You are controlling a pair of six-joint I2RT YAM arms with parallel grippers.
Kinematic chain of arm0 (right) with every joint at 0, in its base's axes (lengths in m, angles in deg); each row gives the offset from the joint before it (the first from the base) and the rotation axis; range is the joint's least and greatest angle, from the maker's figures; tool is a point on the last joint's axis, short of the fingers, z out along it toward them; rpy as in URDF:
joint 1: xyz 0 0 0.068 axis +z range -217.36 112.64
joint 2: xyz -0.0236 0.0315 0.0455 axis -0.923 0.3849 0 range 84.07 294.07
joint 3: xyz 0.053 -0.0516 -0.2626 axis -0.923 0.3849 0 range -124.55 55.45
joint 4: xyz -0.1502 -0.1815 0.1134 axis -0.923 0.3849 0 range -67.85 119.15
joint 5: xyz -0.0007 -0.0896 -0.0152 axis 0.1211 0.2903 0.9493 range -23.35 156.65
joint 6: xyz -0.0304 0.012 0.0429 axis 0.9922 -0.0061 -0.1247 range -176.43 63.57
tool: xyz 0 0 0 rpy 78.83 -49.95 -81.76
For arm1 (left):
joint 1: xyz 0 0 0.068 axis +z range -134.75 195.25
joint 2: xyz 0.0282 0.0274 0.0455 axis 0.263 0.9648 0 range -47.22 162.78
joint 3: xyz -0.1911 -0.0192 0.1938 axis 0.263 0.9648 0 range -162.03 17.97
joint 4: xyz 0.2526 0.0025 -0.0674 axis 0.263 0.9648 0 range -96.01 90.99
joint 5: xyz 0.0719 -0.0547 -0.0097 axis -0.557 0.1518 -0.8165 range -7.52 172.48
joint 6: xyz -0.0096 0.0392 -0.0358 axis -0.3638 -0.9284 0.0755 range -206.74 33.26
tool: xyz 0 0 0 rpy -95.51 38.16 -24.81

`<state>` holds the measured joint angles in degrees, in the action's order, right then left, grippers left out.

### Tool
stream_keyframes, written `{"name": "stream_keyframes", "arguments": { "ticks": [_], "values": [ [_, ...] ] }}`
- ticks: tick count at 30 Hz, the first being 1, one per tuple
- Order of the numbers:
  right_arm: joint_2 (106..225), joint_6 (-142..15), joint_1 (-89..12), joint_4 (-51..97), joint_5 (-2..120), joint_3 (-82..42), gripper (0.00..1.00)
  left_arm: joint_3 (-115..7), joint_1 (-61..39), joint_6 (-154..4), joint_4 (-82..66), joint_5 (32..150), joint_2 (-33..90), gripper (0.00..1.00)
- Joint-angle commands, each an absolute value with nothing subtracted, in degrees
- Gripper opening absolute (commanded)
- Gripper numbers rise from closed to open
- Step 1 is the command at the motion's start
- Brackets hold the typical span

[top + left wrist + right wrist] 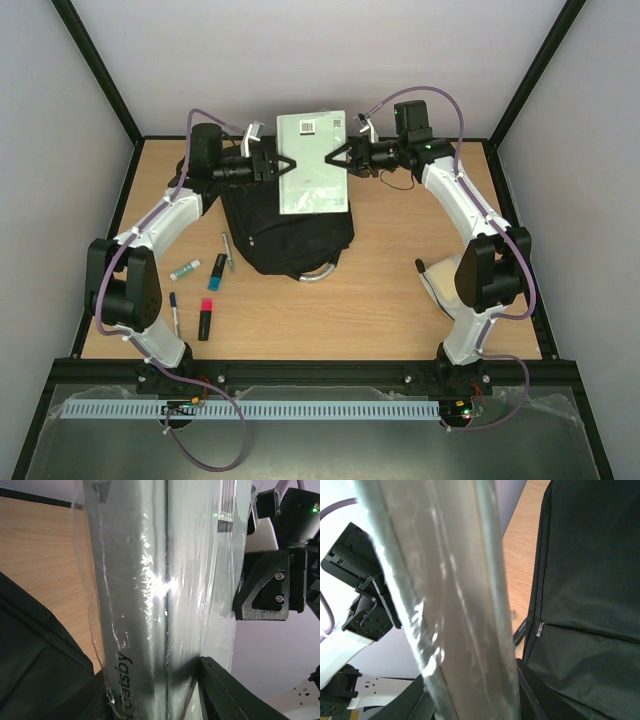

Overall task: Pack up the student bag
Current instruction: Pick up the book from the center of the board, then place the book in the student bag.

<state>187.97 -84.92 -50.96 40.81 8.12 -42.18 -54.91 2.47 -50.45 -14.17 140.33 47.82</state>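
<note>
wooden table, student bag centre; left gripper, right gripper pinch book by opposite edges above it.

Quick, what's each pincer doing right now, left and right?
Left pincer: closed on the left edge of the wrapped book.
Right pincer: closed on the right edge of the same book.

Bright even light, glare on wrapping
</note>
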Motion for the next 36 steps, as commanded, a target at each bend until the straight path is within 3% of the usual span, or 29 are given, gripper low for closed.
{"name": "stream_keyframes", "arguments": {
  "ticks": [1, 6, 13, 22, 26, 36],
  "values": [
    [185.5, -84.2, -49.9, 40.3, 5.6, -43.6, 0.33, -57.2, 1.2, -52.9, -14.3, 141.0, 48.2, 0.41],
    [184.6, -81.1, -50.2, 43.0, 8.0, -43.5, 0.18, -57.5, 1.4, -54.4, -10.9, 137.7, 48.1, 0.52],
    [182.6, -78.6, -56.1, 45.8, 8.4, -42.4, 0.16, -56.9, 3.0, -62.7, -3.2, 134.0, 46.7, 0.65],
    [178.5, -61.6, -71.9, 60.2, 12.9, -43.3, 0.06, -56.0, -3.2, -98.3, 17.3, 121.5, 40.5, 0.64],
    [176.4, -51.2, -73.4, 67.8, 18.3, -43.4, 0.04, -54.0, -6.0, -107.1, 21.7, 116.7, 39.3, 0.62],
    [164.5, -52.1, -73.4, 63.4, 20.3, -24.8, 0.04, -53.4, -12.4, -122.4, 32.9, 107.9, 43.1, 0.63]
  ]
}}
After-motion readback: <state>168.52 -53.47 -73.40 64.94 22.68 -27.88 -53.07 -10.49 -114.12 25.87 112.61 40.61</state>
